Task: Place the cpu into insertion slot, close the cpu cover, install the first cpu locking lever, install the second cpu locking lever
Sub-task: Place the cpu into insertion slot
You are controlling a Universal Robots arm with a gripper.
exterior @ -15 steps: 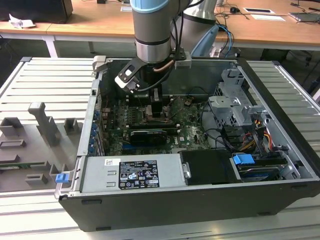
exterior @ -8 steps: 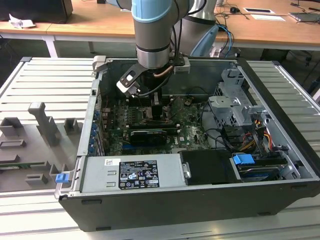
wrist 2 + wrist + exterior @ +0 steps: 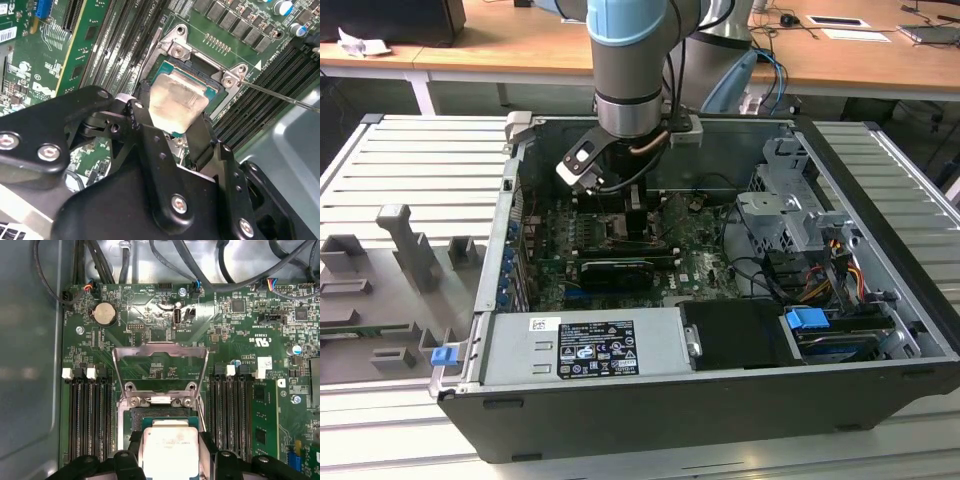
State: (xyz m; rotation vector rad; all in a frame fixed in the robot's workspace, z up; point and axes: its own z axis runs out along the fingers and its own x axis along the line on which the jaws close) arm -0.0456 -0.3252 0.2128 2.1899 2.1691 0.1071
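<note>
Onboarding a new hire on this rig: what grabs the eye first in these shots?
The black pincer grips the pale silver-grey square cpu over the black square insertion slot on the green motherboard. At the slot's edge, the thin silvery metal cpu cover frame stands flipped open. In the exterior view, the grey-and-blue arm reaches into the open black computer case.

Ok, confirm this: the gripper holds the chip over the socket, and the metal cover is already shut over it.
Wrong on one point: in the first wrist view the cover stands swung open, clear of the socket. The gripper does hold the chip over the socket.
</note>
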